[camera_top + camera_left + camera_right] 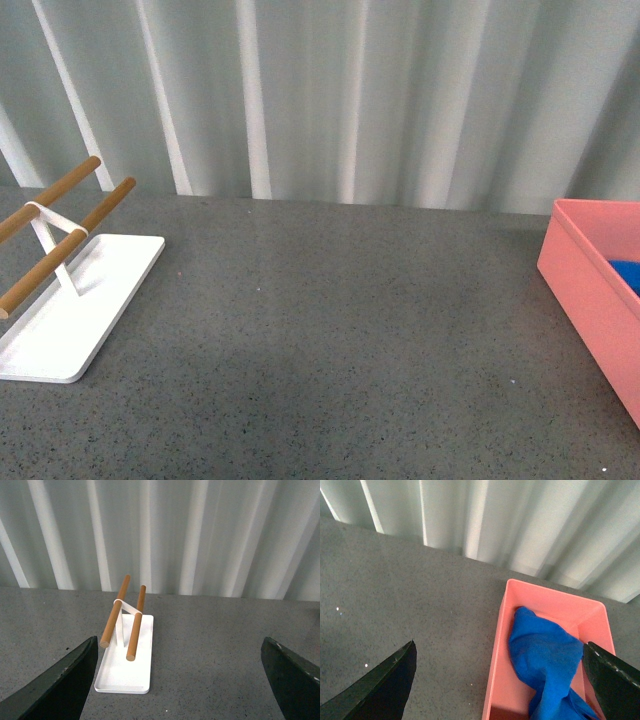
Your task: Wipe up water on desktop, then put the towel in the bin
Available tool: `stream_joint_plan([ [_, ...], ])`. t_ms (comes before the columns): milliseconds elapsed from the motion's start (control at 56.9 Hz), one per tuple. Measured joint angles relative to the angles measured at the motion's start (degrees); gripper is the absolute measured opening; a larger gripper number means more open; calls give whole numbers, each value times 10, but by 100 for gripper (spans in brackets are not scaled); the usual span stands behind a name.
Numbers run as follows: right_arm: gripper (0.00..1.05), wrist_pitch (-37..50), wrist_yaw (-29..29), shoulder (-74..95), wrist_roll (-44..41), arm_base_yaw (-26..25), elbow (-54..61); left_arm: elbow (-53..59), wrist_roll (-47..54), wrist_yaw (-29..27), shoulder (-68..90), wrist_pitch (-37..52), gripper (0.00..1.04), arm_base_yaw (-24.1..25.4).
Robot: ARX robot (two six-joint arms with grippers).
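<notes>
The blue towel (545,665) lies crumpled inside the salmon-pink bin (495,680); in the front view only a blue corner (626,274) shows inside the bin (590,300) at the right edge. The dark grey speckled desktop (330,330) fills the front view, and I see no water on it. My right gripper (500,680) is open above the bin's near wall, its fingers (385,685) wide apart and holding nothing. My left gripper (180,680) is open and empty over the desktop (210,650). Neither arm shows in the front view.
A flat white tray (75,320) with two wooden rods (60,215) stands at the left of the desktop, and it also shows in the left wrist view (125,672). A white corrugated wall (330,100) runs behind the desktop.
</notes>
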State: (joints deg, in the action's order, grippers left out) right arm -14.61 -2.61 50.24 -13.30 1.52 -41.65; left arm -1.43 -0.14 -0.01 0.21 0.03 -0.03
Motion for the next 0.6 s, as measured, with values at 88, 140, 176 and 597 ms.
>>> stream_joint_plan([
  [88,98,-6,37,-43,-8,36,40,0,0,0,0,0,98,0],
  [140,98,-13,48,-61,-14,54,59,0,0,0,0,0,98,0],
  [176,95,15,70,-79,0,69,84,0,0,0,0,0,98,0],
  [597,17,303,49,-245,121,28,324,0,0,0,0,0,98,0],
])
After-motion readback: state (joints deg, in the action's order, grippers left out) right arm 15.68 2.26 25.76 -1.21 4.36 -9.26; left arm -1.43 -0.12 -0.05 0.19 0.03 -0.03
